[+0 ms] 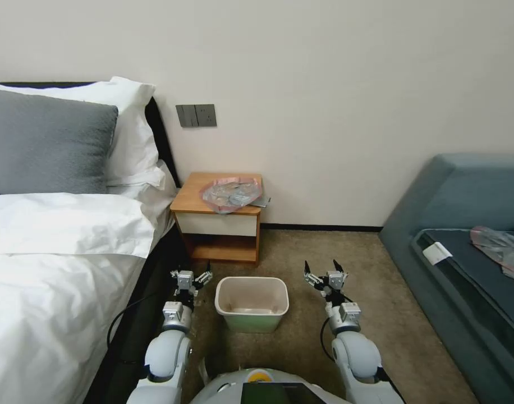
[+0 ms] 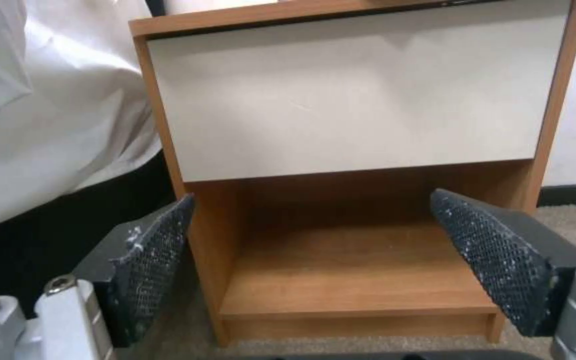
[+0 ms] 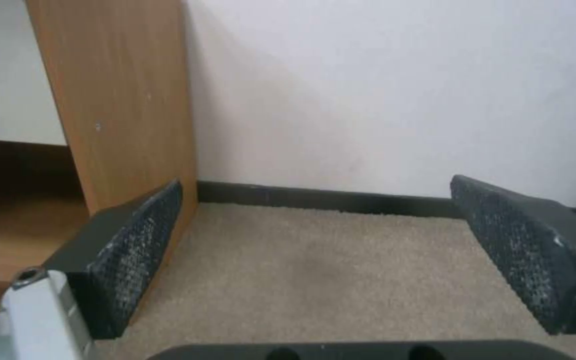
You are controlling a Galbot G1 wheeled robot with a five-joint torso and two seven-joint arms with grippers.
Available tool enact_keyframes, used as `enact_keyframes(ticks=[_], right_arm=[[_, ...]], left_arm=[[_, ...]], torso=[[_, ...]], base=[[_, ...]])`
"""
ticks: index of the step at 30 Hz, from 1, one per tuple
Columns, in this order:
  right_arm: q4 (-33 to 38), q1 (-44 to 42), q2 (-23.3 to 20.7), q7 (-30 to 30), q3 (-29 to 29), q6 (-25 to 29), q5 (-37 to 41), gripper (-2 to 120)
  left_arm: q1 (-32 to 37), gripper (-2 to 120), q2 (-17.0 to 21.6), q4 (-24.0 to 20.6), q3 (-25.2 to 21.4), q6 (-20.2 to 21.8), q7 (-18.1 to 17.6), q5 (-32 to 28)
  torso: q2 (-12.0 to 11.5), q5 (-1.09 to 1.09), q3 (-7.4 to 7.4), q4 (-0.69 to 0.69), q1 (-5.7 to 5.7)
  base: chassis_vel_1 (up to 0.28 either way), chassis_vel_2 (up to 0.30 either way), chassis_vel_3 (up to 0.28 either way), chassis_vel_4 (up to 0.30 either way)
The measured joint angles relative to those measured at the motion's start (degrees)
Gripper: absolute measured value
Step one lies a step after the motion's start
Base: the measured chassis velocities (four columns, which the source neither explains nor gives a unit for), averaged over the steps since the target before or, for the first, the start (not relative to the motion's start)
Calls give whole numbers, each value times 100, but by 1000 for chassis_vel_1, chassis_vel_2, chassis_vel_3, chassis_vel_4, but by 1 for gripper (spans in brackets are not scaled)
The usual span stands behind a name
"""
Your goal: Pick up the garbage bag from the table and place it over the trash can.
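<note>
Nearest to me, the trash can (image 1: 251,303) stands on the carpet (image 1: 302,342) between my two arms, its mouth open upward and its rim bare. There is free carpet on both its sides, a narrow strip on the left and a wider one on the right.

My left gripper (image 1: 191,275) hangs just left of the can's far corner, close to the dark edge of the bed (image 1: 55,264). Its fingers are spread wide apart and hold nothing; in the left wrist view the left gripper (image 2: 311,227) frames the lower shelf of the table (image 2: 355,115). My right gripper (image 1: 323,268) hangs to the right of the can, over open carpet, also spread wide and empty. In the right wrist view the right gripper (image 3: 315,222) points at the carpet and the wall, with the table's side panel (image 3: 128,100) on one side.

Farther away, the table (image 1: 192,199) stands against the wall, touching the bed on its left. The garbage bag (image 1: 230,193) lies crumpled on the right part of the table top, a little over the front edge. At far right is a blue sofa (image 1: 436,224), well apart from the can.
</note>
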Motion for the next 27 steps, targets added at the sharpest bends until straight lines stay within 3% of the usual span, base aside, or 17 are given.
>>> enact_keyframes(ticks=[27], right_arm=[[0,0,0,0,0,0,0,100]], left_arm=[[0,92,0,0,0,0,0,0]], torso=[[0,0,0,0,0]], base=[[0,0,0,0]])
